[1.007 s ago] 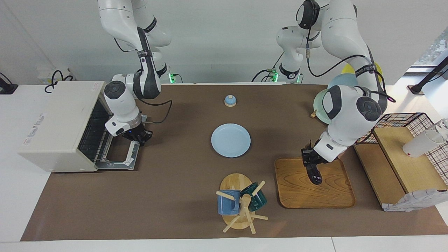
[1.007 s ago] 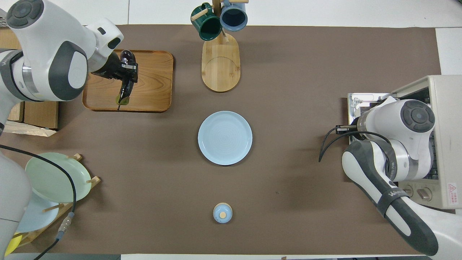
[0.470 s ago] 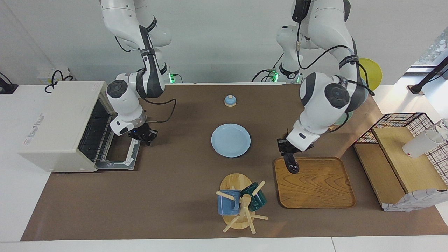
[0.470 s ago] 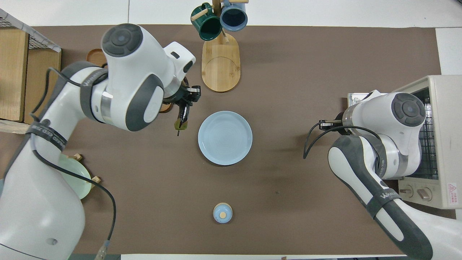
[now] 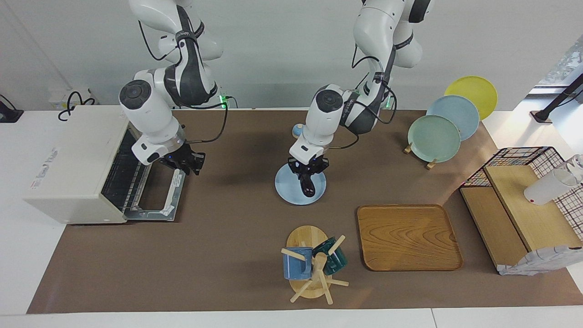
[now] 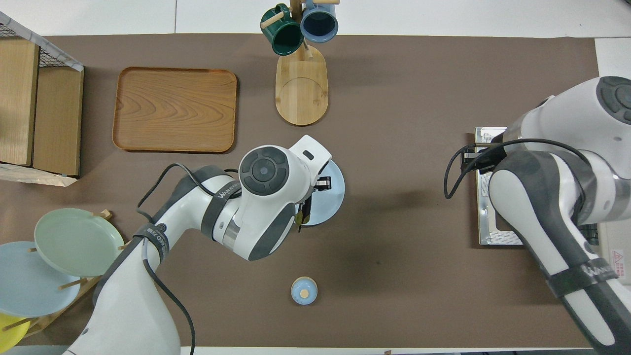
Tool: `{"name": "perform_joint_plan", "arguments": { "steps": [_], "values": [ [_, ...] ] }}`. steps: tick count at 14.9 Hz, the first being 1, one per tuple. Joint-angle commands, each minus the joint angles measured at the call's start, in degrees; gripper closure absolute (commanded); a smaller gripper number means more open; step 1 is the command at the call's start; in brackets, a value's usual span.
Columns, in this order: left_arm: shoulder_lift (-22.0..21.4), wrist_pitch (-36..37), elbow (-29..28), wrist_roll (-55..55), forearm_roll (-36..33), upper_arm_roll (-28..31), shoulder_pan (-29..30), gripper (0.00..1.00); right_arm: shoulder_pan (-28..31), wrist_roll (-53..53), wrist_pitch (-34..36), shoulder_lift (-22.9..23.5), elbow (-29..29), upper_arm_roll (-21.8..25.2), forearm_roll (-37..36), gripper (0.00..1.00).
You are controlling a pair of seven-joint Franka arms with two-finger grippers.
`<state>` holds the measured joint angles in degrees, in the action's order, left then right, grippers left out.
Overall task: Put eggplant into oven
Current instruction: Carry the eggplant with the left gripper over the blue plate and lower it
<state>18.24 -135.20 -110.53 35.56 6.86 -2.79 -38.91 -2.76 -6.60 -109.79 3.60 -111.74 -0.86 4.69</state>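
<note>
Moved since a second ago: left arm swung from the wooden tray [image 5: 409, 237] to the middle of the table, eggplant [image 5: 308, 184] carried along, dark and hanging down over the pale blue plate [image 5: 319, 191]. Left gripper [image 5: 308, 169] clenched on the eggplant's upper end. Right gripper [image 5: 187, 162] shifted a little, now raised over the dropped-down door [image 5: 157, 200] of the oven [image 5: 73, 164]; cannot tell whether its fingers are apart or together. Oven at the right arm's end of the table, door open, rack showing. Tray now bare. Mug stand [image 5: 312, 264] farther from the robots than the plate; plate rack [image 5: 437, 132] toward the left arm's end.
</note>
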Motion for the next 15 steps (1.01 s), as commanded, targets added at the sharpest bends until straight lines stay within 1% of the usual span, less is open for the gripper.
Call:
{"name": "perform_joint_plan", "arguments": {
  "steps": [1,2,3,4,5,6,8,9,11,12,13,15],
  "values": [
    [-1.98,-2.53,-3.21,0.47,0.87,1.12,-1.08,1.0,1.09,0.72,5.98,-1.4,2.93,-0.37,-1.95,0.39],
    [-1.98,-2.53,-3.38,0.38,0.87,1.12,-1.08,1.0,1.09,0.98,5.73,-1.49,2.76,-0.54,-3.71,0.29],
    [-1.89,-2.53,-3.38,0.38,0.87,1.12,-1.08,1.0,1.0,1.33,5.82,-1.57,2.41,-0.55,-3.73,0.01],
    [-1.89,-2.44,-3.56,0.12,0.87,1.12,-1.08,0.96,0.91,1.42,5.9,-1.58,2.58,-0.63,-3.81,0.0],
    [-1.8,-2.44,-3.47,0.03,0.87,1.21,-1.08,0.46,0.83,1.33,5.73,-1.58,2.5,-0.72,-3.73,0.0],
    [-1.8,-2.0,-3.21,0.03,0.87,1.21,-0.99,0.0,0.83,1.24,5.73,-1.58,2.41,-0.9,-3.73,0.0],
    [-2.24,-1.21,-2.68,-0.58,0.87,1.3,-0.12,0.0,0.74,1.24,5.73,-1.66,2.32,-1.07,-3.73,0.0],
    [-2.76,0.44,-1.72,-1.19,0.87,1.56,0.32,0.0,0.74,1.33,5.73,-1.66,2.32,-1.07,-3.73,0.0],
    [-3.12,6.93,2.83,-3.73,0.79,1.56,4.0,0.0,0.74,1.24,5.64,-1.58,2.41,-1.16,-3.2,0.0],
    [-3.12,11.32,6.25,-5.23,0.79,1.56,5.67,0.0,0.65,0.98,4.77,-1.58,2.41,-2.03,-3.11,0.0],
    [-3.03,15.27,10.03,-6.98,0.79,1.56,7.86,0.0,0.65,0.81,3.2,-1.49,2.32,-3.78,-3.11,0.0],
    [-3.56,21.0,14.79,-11.11,0.52,1.56,12.96,0.0,0.65,0.54,0.82,-1.49,2.06,-6.33,-1.89,0.0]
  ]
}}
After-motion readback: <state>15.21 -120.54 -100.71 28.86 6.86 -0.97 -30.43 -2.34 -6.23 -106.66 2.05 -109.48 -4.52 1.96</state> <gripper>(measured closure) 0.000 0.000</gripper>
